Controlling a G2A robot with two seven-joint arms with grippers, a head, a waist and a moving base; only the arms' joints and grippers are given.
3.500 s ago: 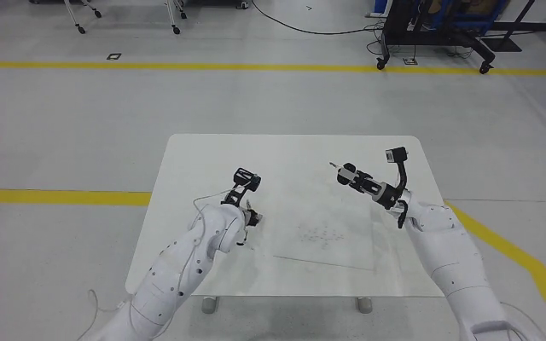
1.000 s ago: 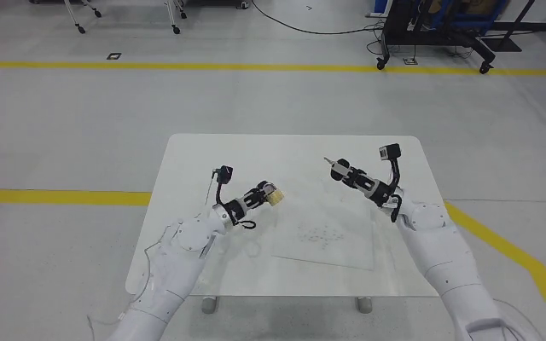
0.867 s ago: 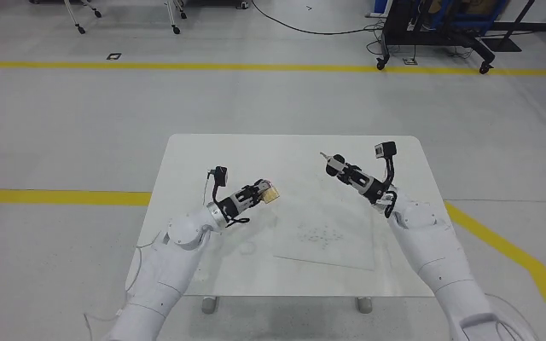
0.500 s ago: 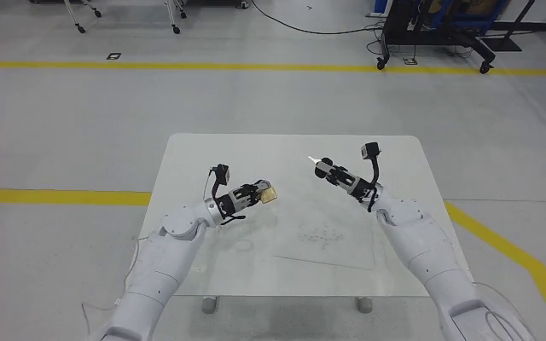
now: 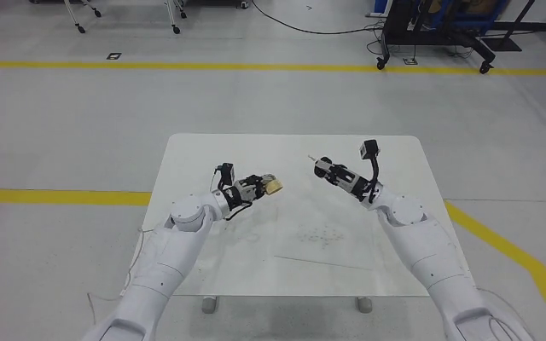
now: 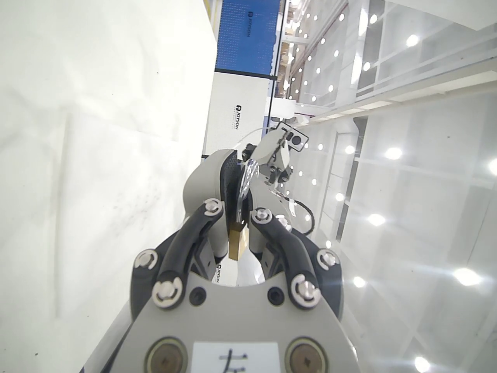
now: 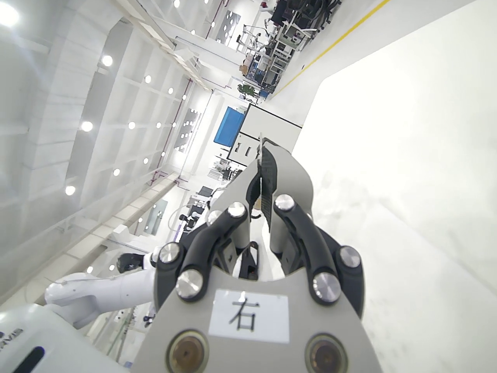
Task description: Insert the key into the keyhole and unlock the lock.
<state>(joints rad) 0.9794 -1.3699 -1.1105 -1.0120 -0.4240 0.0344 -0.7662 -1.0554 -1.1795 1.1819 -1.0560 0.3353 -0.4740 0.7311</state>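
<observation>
Where the lock sits: the lock (image 5: 272, 184) is held above the white table (image 5: 196, 153), at the tip of the left gripper (image 5: 260, 185), on the left half of the table.
Lock, material and shape: a small block-shaped brass body with a silvery metal part at one end.
Lock against the jaws: in the left wrist view the brass body (image 6: 237, 241) lies between the two grey fingers, close to their black linkages, and the silvery part runs on towards the fingertips.
Left jaws: drawn in tight on the lock, with no gap at either side.
Key: the key (image 5: 312, 158) is a thin, pale, flat metal blade, and it pokes out past the tip of the right gripper (image 5: 322, 167).
Key against the jaws: in the right wrist view the blade (image 7: 261, 137) is seen edge-on, pinched between the ribbed black pads (image 7: 268, 172), with only its narrow end beyond them.
Right jaws: closed nearly flat on the key.
Lock to key: apart, with bare table between them; the key's free end points towards the left arm's side.
What the top view adds: both arms at once, and the gap between them.
What the wrist views add: the grip itself, brass against grey, blade against pad.
Keyhole: cannot tell which face bears it.
Table: smooth, with rounded corners and faint dark specks near its middle.
</observation>
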